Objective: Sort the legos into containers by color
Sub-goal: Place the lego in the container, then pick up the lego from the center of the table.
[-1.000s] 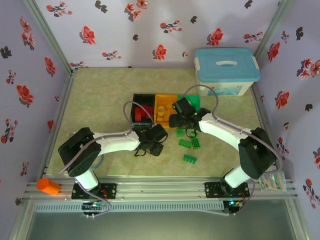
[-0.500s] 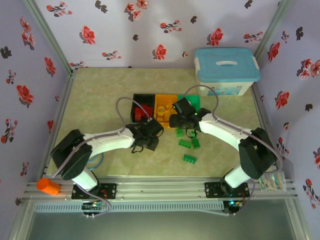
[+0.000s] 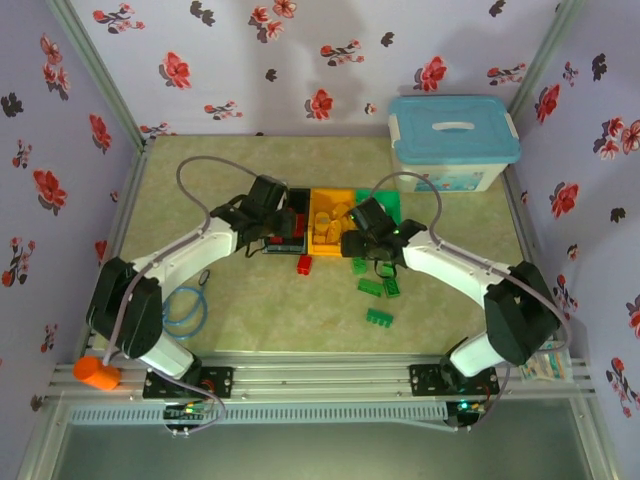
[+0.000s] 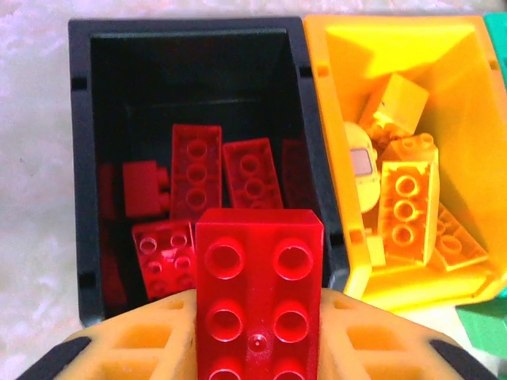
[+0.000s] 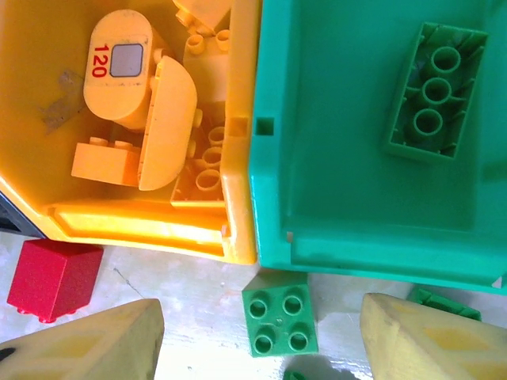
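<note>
The left end effector [image 4: 259, 342] clamps a glossy studded red brick [image 4: 259, 277]; right end effector [image 5: 265, 342] gapes above a square green brick [image 5: 280, 313].

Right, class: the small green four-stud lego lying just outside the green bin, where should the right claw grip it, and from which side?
Grip the small green lego on its left and right side faces, coming straight down. It lies flat, studs up, its far face close to the wall of the green bin, leaving little room there; the open right claw straddles the free sides.

red brick [image 4: 259, 301]: bottom cropped | green bin [image 5: 333, 158]: top, right cropped
</note>
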`<state>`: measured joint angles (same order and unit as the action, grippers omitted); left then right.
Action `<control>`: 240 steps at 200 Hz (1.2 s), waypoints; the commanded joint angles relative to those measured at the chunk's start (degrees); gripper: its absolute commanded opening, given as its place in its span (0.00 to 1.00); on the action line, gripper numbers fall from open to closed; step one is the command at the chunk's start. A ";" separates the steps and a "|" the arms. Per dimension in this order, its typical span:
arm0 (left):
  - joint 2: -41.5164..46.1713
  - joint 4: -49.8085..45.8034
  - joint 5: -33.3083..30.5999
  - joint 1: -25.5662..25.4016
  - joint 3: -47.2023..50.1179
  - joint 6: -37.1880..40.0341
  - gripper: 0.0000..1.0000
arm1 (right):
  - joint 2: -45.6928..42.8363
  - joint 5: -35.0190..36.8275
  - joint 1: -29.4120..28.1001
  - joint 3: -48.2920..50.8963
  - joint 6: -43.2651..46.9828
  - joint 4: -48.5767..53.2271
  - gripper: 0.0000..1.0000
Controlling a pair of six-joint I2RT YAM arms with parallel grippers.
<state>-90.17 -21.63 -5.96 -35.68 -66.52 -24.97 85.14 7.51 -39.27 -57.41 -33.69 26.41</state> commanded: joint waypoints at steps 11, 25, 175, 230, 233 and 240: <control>-5.13 -0.70 3.05 2.03 -5.98 2.34 0.32 | -2.17 1.58 -0.20 1.66 -1.47 -0.53 0.67; -7.57 -1.62 3.22 2.44 -8.83 3.05 0.32 | -2.50 1.69 -0.24 1.66 -1.46 -0.27 0.67; 2.12 -2.90 1.17 -3.24 1.11 0.16 0.74 | -2.15 3.02 0.15 -0.36 -0.23 0.19 0.71; 4.34 2.35 -0.96 -10.29 11.53 -5.16 0.74 | -1.17 2.67 0.15 0.19 -0.68 -0.67 0.74; 4.17 2.62 -0.98 -10.50 11.85 -5.44 0.74 | -1.08 2.60 0.15 0.26 -0.73 -0.74 0.74; 3.70 3.26 -0.99 -10.79 12.48 -6.02 0.74 | -0.69 2.30 0.16 0.28 -0.85 -1.05 0.74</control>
<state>-86.80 -21.91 -5.54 -45.12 -56.66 -27.18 83.37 9.23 -39.27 -56.42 -33.67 26.35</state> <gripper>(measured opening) 0.740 0.735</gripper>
